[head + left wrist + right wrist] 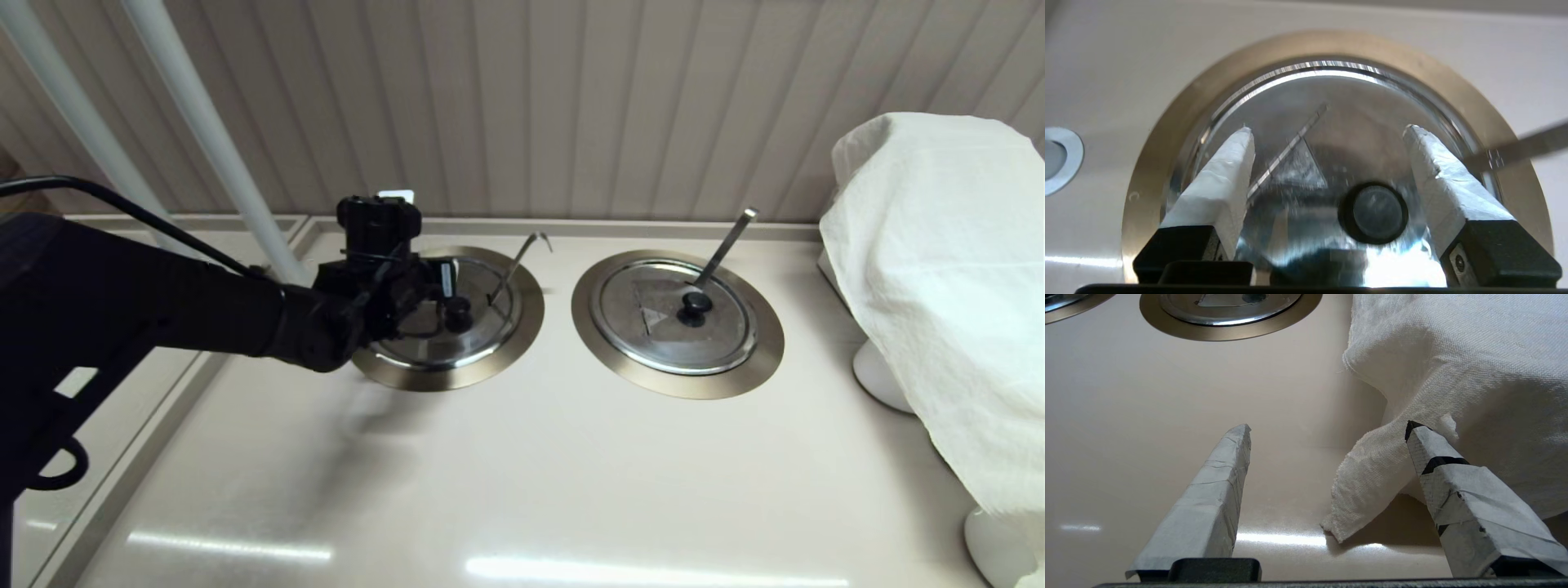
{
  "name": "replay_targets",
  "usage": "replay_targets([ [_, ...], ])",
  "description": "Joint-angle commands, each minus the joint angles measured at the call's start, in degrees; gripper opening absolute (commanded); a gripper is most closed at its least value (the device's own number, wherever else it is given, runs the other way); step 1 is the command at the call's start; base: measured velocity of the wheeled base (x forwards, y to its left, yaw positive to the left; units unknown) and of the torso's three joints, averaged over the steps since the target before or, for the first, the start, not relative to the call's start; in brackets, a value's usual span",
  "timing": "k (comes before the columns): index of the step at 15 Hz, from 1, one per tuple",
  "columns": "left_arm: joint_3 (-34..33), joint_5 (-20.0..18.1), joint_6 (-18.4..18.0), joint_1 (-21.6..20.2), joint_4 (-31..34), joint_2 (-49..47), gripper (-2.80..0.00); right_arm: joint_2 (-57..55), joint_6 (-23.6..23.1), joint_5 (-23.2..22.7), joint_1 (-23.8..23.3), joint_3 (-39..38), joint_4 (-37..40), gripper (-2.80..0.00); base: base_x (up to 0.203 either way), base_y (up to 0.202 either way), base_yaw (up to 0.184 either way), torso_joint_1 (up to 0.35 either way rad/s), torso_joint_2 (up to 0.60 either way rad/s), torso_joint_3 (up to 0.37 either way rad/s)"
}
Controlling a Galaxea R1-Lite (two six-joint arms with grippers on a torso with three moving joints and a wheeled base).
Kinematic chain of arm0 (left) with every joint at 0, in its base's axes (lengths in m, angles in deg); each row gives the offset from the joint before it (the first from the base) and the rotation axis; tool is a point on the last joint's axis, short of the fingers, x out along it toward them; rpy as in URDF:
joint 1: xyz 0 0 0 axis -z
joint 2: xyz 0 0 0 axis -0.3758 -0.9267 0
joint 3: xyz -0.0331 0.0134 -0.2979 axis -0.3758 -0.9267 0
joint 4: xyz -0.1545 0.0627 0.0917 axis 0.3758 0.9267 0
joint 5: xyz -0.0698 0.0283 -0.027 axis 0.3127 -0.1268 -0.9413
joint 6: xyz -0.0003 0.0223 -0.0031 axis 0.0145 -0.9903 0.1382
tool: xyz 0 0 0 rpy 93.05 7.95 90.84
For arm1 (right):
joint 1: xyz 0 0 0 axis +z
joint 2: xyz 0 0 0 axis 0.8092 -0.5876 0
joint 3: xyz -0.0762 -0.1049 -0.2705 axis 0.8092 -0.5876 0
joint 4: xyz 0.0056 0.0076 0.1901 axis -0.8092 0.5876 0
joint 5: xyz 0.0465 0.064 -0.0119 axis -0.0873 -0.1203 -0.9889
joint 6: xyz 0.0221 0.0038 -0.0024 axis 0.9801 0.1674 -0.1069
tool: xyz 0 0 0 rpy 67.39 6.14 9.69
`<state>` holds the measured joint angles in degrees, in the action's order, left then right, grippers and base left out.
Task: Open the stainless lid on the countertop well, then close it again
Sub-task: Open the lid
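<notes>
On the beige surface (522, 474), the left claw (1327, 139) hovers spread wide above the stainless lid (1339, 122), its knob (1374, 212) between the fingers.

Left arm reaches in from 9 o'clock, left gripper (437, 306) poised low, fingers (1224, 179) spread wide. Right gripper (1327, 428) parked off at 4 o'clock, fingers likewise apart.

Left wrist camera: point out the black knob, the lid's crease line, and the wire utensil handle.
black knob (1374, 212), left wrist view, its top face.
crease line (1290, 148), left wrist view, midway along.
wire utensil handle (1523, 147), left wrist view, its shaft.
</notes>
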<state>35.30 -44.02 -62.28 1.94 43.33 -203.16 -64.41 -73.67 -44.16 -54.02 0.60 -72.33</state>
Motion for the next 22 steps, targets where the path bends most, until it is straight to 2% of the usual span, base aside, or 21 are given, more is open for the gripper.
replay_targets([
  [1,0.8,1.9,0.0,0.5,-6.5,-4.7,0.00,0.0,0.0,0.0,0.0,0.0,0.0,0.00,0.000,0.000,0.000,0.000,0.00,0.000],
  [5,-1.8,1.9,-0.4,1.7,-7.8,-5.0,0.00,0.0,0.0,0.0,0.0,0.0,0.0,0.00,0.000,0.000,0.000,0.000,0.00,0.000],
  [10,-0.5,1.4,-0.2,2.7,-10.6,-8.1,0.00,0.0,0.0,0.0,0.0,0.0,0.0,0.00,0.000,0.000,0.000,0.000,0.00,0.000],
  [12,0.1,1.8,-0.4,2.8,-13.6,-9.6,0.00,0.0,0.0,0.0,0.0,0.0,0.0,0.00,0.000,0.000,0.000,0.000,0.00,0.000],
  [18,-3.7,1.7,-0.9,1.8,-14.2,-8.3,0.00,0.0,0.0,0.0,0.0,0.0,0.0,0.00,0.000,0.000,0.000,0.000,0.00,0.000],
  [22,-6.8,1.6,-0.7,1.6,-22.5,-10.3,0.00,0.0,0.0,0.0,0.0,0.0,0.0,0.00,0.000,0.000,0.000,0.000,0.00,0.000],
])
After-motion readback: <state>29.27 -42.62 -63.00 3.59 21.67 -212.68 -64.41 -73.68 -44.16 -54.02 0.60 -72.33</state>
